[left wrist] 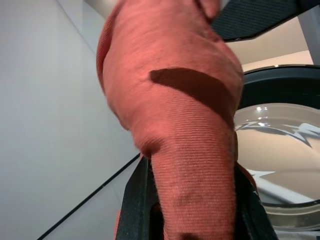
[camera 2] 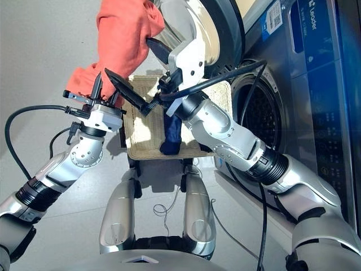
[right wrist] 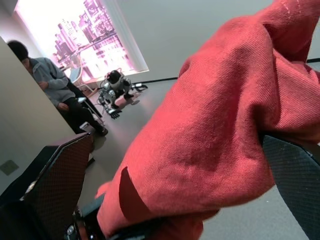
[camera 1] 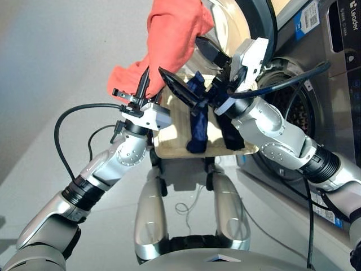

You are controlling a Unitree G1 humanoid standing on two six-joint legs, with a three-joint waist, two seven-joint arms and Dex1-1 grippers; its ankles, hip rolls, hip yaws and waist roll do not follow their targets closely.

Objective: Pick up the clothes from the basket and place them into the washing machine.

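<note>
— Above the basket, what is going on with the coral-orange bundle?

— It is lifted well clear of the wicker. The left gripper is clamped on its lower end — the left wrist view shows cloth pinched between both black fingers. The right gripper stands wide apart, one finger against the cloth higher up, the other pointing up to the left; it looks to be taking hold, not yet closed.

— And the other clothes?

— The navy blue bundle lies in the basket, with the black bundle just right of it, partly hidden by the right arm.

— So which step is this?

— I judge it the carry of the first piece — a handover or two-gripper lift. The washing machine is at right, its door swung open behind the cloth, the porthole free.

— Next move?

— Swing the bundle right and farther in, past the door rim, then let go inside the drum. The dangling end could catch on the rim.
</note>
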